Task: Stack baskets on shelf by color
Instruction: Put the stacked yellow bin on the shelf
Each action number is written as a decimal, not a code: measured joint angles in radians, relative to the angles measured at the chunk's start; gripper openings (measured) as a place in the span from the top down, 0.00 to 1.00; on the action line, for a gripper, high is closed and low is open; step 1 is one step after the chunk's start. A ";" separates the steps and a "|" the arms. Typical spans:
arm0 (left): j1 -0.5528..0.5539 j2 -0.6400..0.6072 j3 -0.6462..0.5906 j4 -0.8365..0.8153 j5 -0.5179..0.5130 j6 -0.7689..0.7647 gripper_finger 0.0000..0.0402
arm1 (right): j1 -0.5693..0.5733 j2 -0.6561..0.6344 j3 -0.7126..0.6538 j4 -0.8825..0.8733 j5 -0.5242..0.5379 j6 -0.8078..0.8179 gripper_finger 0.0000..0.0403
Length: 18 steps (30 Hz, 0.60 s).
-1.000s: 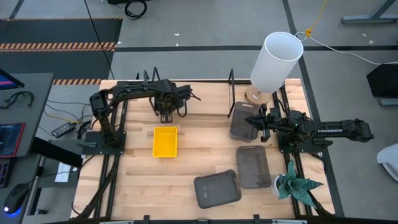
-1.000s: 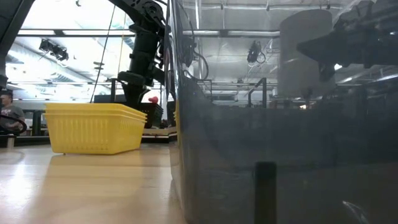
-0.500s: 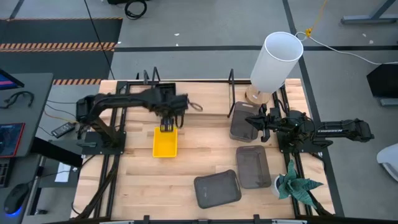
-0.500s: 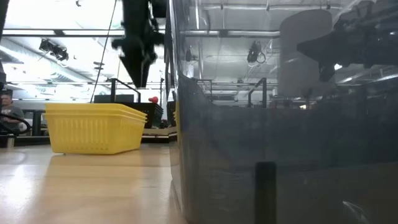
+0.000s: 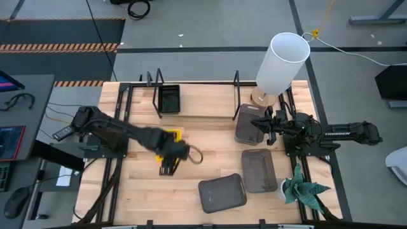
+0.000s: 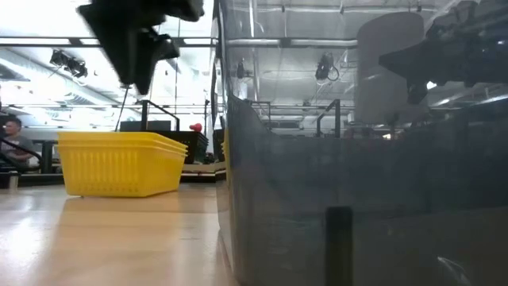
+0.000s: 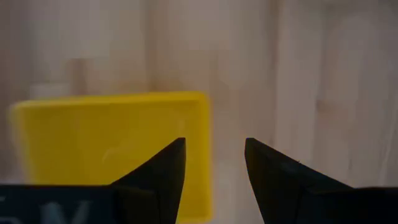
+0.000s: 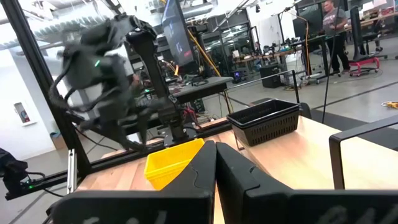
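The yellow basket (image 5: 175, 135) rests on the table, mostly covered by my left arm, and shows in the low view (image 6: 119, 163) as a nested stack. My left gripper (image 5: 165, 169) hangs open just past the basket's near edge; in the left wrist view (image 7: 214, 155) the yellow basket (image 7: 112, 146) lies beside its fingers. A black mesh basket (image 5: 168, 98) sits on the shelf (image 5: 203, 105) by a bracket. One grey basket (image 5: 247, 125) rests toward the shelf's right end, with my shut right gripper (image 5: 259, 125) over it. Two more grey baskets (image 5: 259, 170) (image 5: 221, 193) lie on the table.
A white lamp (image 5: 280, 63) stands at the far right corner and a small plant (image 5: 302, 187) at the near right. Black brackets (image 5: 236, 86) rise from the shelf. In the low view a grey basket wall (image 6: 357, 199) fills the right side. Bare wood lies near left.
My left gripper has swung from the shelf at the far edge toward the near edge, passing over the yellow basket and ending just beyond it. The black basket now shows uncovered on the shelf. My right arm has kept still.
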 joint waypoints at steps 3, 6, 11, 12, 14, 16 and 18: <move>-0.052 0.000 -0.066 0.080 -0.001 -0.036 0.57 | 0.000 0.000 0.000 0.000 0.000 0.000 0.97; -0.076 0.000 -0.100 0.133 -0.012 -0.102 0.57 | 0.000 0.000 0.000 0.000 0.000 0.000 0.97; -0.098 0.000 -0.131 0.123 -0.143 -0.161 0.57 | 0.000 0.000 0.000 0.000 0.000 0.000 0.97; -0.104 0.000 -0.138 0.126 -0.159 -0.166 0.57 | 0.000 0.000 0.000 0.000 0.000 0.000 0.97; -0.115 0.000 -0.164 0.161 -0.172 -0.177 0.57 | 0.000 0.000 0.000 0.000 0.000 0.000 0.97; -0.119 0.000 -0.203 0.212 -0.171 -0.186 0.57 | 0.000 0.000 0.000 0.000 0.000 0.000 0.97; -0.122 0.000 -0.242 0.231 -0.165 -0.205 0.57 | 0.000 0.000 0.000 0.000 0.000 0.000 0.97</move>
